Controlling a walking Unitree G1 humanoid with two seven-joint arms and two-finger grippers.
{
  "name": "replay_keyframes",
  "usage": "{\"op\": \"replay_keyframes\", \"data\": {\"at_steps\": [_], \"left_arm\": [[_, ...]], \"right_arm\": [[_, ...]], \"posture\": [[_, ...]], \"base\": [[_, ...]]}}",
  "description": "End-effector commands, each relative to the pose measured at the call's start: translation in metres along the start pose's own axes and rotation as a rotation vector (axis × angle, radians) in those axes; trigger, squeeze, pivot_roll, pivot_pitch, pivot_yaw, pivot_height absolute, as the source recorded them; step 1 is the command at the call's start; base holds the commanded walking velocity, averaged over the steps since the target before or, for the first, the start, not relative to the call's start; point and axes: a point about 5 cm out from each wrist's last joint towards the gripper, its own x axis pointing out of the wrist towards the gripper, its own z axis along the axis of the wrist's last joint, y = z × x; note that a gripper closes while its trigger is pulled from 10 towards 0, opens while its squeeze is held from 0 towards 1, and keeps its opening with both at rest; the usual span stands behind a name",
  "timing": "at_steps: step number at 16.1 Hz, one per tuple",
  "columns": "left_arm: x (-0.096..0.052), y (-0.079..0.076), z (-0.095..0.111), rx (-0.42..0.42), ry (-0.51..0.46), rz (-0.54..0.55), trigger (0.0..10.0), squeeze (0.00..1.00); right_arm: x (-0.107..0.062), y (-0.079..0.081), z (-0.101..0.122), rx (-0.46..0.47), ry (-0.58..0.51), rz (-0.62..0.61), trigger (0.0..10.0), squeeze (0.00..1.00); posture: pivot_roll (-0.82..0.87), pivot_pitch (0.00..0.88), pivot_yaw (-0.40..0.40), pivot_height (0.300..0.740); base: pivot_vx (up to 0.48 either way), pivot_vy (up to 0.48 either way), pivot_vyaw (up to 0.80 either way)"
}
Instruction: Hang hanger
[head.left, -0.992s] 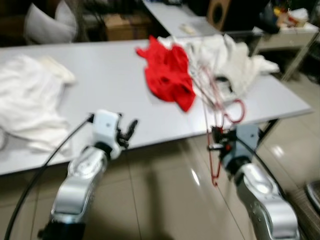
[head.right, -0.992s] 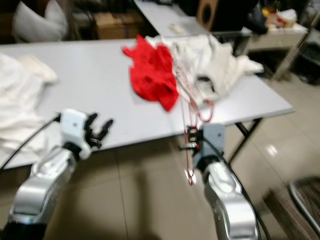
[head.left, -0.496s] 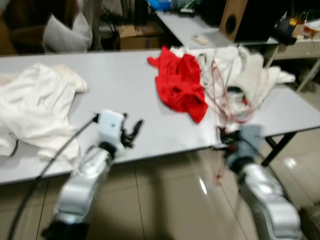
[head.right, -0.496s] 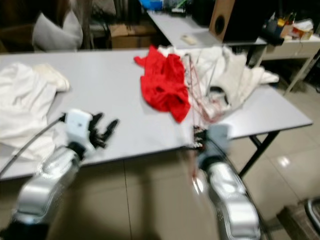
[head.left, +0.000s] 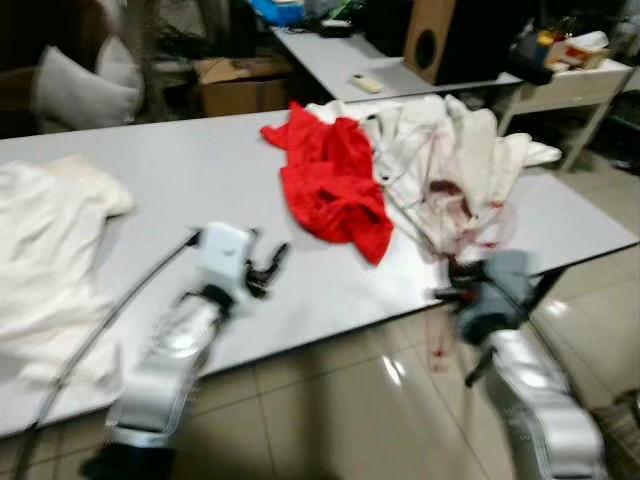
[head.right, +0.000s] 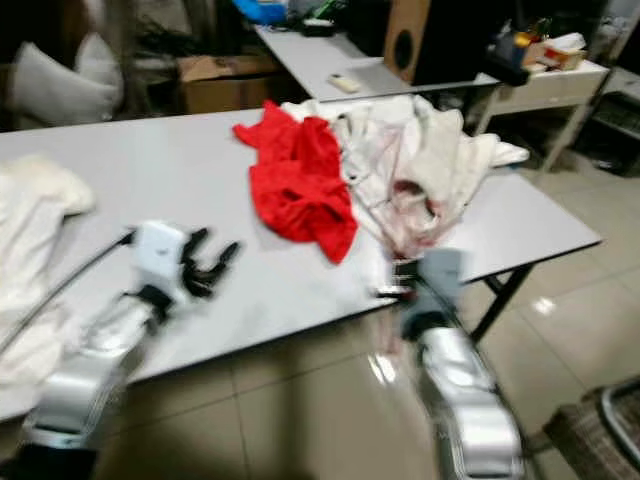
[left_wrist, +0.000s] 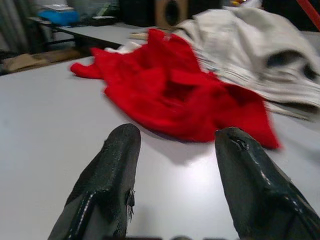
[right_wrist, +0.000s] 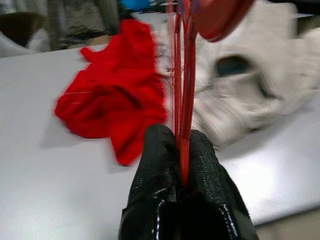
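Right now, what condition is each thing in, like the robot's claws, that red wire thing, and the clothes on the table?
Right gripper: shut on the red hanger, near the table's edge.
Red hanger: pinched between the fingers, standing upward, blurred.
Left gripper: open, holding nothing, over the table.
Red garment: crumpled, lying on the table.
White garment: heaped beside the red one.
White cloth: rumpled at the table's left end.
Table: standing, grey top.

- My right gripper (right_wrist: 181, 165) has glossy black fingers, pressed tight on a thin red hanger (right_wrist: 182, 95).
- My left gripper (left_wrist: 172, 165) has matching black fingers, spread apart; both my arms are silver.
- The table (head.left: 180, 180) is pale grey.
- A bright red garment (head.left: 335, 185) lies on it.
- An off-white garment (head.left: 450, 160) is beside it.
- White cloth (head.left: 45, 250) is at my left.
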Motion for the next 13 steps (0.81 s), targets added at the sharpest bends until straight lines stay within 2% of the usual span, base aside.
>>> {"op": "replay_keyframes", "data": {"at_steps": [1, 8, 13], "left_arm": [[0.0038, -0.0084, 0.0046, 0.0, -0.017, -0.035, 10.0, 0.0], [0.0037, -0.0085, 0.0041, 0.0, -0.015, -0.04, 10.0, 0.0], [0.0045, -0.0111, 0.0037, 0.014, -0.012, -0.059, 10.0, 0.0]], "right_arm": [[-0.0011, -0.0095, 0.0038, -0.019, -0.014, -0.032, 10.0, 0.0], [-0.0006, -0.0086, 0.0027, -0.026, -0.011, -0.03, 10.0, 0.0], [-0.0009, -0.0101, 0.0038, -0.022, -0.014, -0.035, 10.0, 0.0]], "posture": [[-0.1, 0.0, -0.017, 0.74], [-0.1, 0.0, -0.018, 0.74], [-0.1, 0.0, -0.021, 0.74]], "base": [[0.296, 0.0, 0.0], [0.292, 0.0, 0.0], [0.0, 0.0, 0.0]]}}
